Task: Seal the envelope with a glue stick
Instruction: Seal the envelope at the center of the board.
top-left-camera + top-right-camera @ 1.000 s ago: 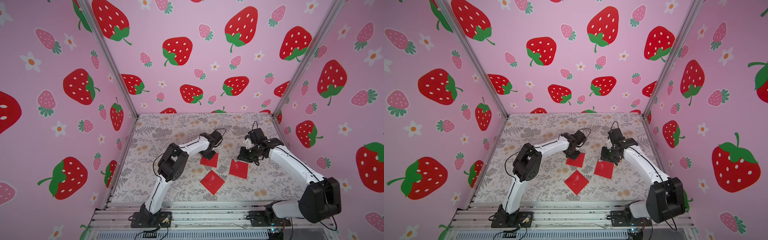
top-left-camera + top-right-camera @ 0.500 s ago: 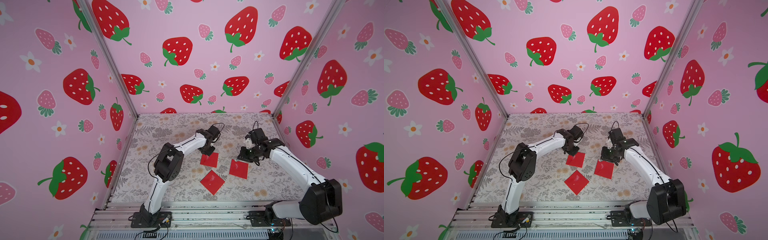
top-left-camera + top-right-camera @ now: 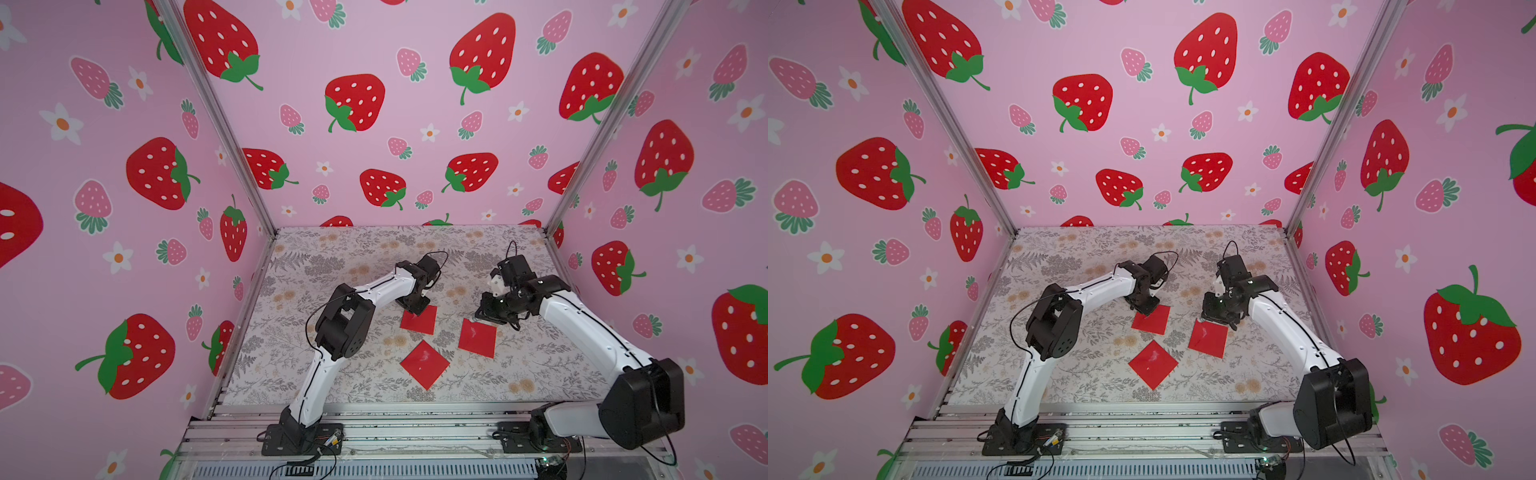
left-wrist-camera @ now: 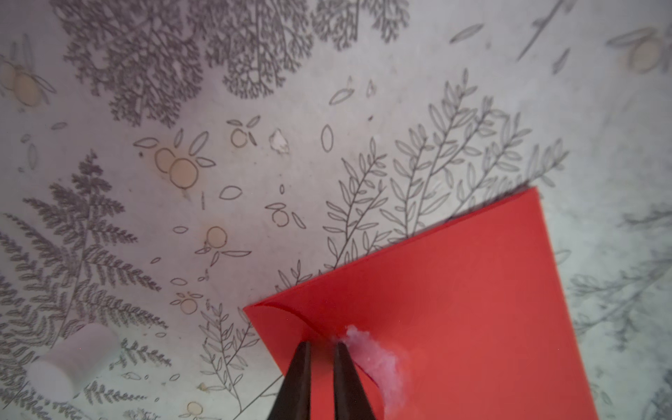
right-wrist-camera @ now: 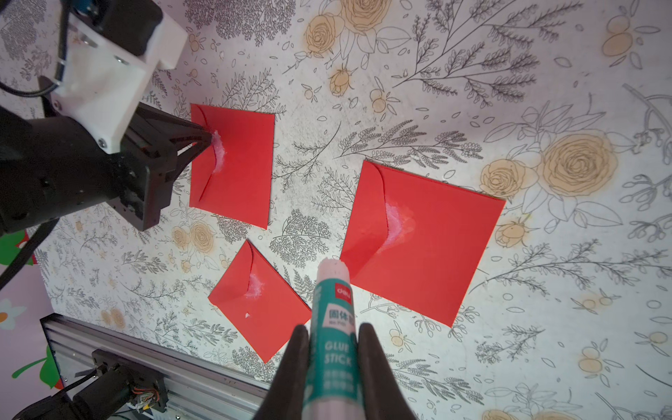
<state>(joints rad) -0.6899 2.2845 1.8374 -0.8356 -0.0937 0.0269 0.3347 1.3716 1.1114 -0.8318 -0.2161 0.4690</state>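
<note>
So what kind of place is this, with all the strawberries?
Probably a little robot practice booth, not a real room: strawberry-print walls on metal posts, and two robot arms bolted to rails beside a flowery table.

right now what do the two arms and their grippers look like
On left arm and right arm: white shells, bulky black joints, thin black cables looping at the wrists. On left gripper and right gripper: dark tapered fingers; a white bracket backs the left one.
</note>
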